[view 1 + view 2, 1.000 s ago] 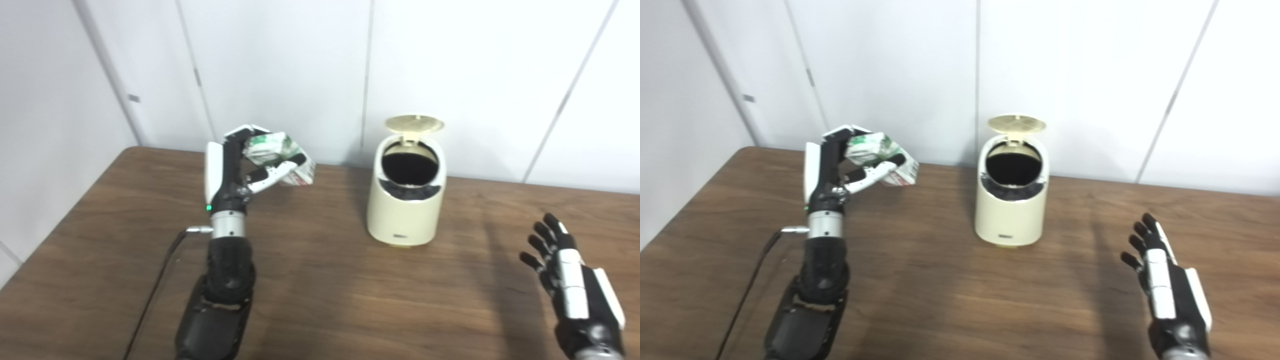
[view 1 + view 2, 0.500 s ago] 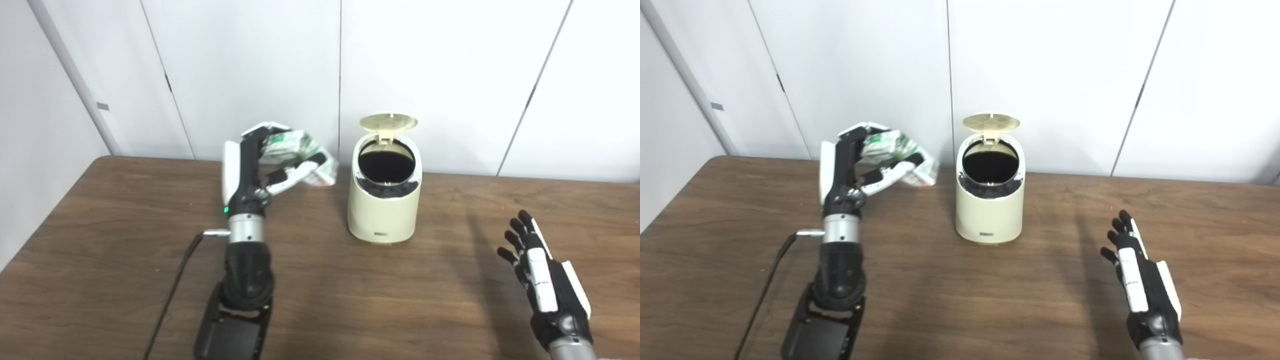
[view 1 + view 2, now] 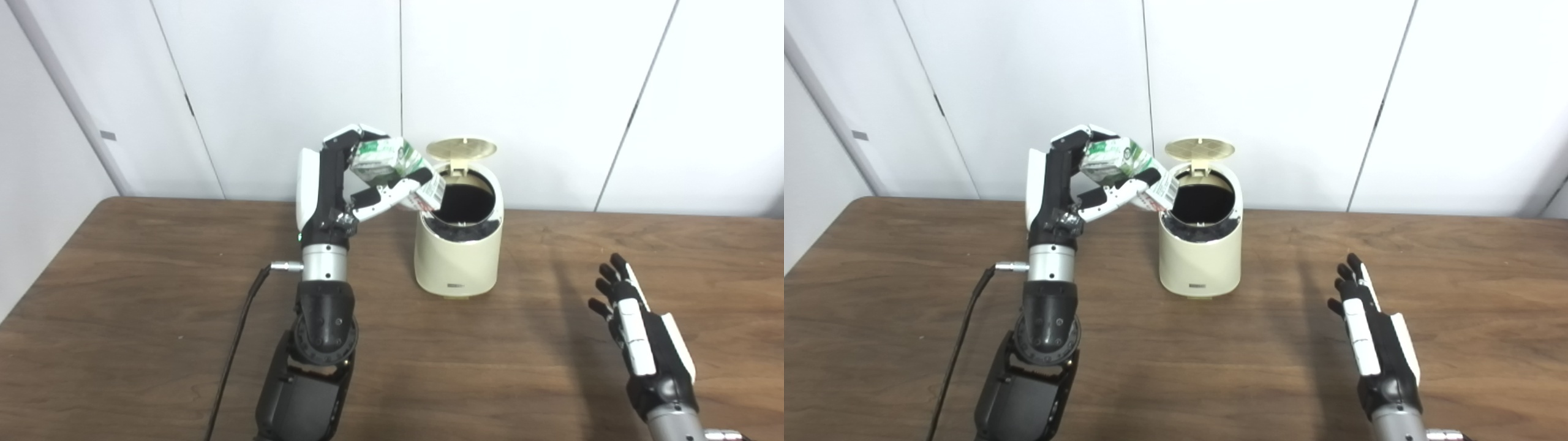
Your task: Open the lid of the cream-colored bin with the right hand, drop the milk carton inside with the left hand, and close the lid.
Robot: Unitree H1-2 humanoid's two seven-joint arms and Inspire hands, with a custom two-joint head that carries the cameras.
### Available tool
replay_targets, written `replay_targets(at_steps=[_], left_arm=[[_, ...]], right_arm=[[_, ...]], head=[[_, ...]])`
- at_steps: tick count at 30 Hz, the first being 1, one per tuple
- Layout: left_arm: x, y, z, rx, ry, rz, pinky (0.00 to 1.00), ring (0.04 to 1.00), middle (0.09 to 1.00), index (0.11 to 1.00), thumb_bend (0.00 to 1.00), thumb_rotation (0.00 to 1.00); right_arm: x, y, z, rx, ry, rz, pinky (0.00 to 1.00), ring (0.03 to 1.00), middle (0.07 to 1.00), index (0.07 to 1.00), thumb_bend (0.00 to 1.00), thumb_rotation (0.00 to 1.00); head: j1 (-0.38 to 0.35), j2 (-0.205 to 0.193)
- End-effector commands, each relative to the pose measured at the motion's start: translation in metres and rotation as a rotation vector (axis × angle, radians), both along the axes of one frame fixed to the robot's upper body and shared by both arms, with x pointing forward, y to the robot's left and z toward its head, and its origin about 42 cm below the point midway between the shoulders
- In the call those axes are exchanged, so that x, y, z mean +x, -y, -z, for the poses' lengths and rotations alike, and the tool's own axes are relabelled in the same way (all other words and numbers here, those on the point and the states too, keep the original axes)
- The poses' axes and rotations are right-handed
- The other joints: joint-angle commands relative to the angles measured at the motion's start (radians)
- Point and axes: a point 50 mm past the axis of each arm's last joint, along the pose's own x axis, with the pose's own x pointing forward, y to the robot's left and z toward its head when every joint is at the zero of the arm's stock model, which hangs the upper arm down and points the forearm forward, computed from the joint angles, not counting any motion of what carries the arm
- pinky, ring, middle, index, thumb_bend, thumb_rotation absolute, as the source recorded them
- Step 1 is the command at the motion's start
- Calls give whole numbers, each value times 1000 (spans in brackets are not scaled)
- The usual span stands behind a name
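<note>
Left hand [image 3: 343, 184]: gripping the milk carton [image 3: 395, 168], fingers curling over the top of it and thumb pressing from underneath, arm reaching up tall from the table [image 3: 153, 294]
Milk carton: crumpled, green and white, tilting down toward the bin [image 3: 458, 245], its lower corner sitting right at the left edge of the bin's opening, looks like it's overlapping the rim but can't tell if it's actually touching
Bin: cream-colored, standing upright on the table, dark inside, small label near the bottom front
Lid [image 3: 461, 147]: flipped up and standing open at the back of the bin, ribbed underside facing forward
Right hand [image 3: 640, 331]: hanging out well to the right of the bin and nearer the camera, fingers spread and pointing up, holding nothing, well above the table
Cable [image 3: 239, 343]: black, running from a metal plug at the left wrist, left of the bin, down across the table
Wall [image 3: 520, 79]: white panels behind the bin
</note>
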Motion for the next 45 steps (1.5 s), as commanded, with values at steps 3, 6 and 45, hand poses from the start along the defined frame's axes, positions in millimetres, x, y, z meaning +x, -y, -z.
replay_targets(at_steps=[3,6,45], left_arm=[[8,16,-30,10,125,50,333,450,526,486,474,0],[13,20,-29,23,124,58,333,449,526,490,474,0],[54,60,-3,165,423,69,358,428,507,494,477,0]], right_arm=[[2,-9,-19,18,74,-14,868,948,962,995,583,1000],[4,-14,-19,29,70,-16,868,948,961,997,593,1000],[2,-35,-29,43,77,-59,834,939,955,988,622,1000]], head=[[-15,4],[-26,1],[-55,-6]])
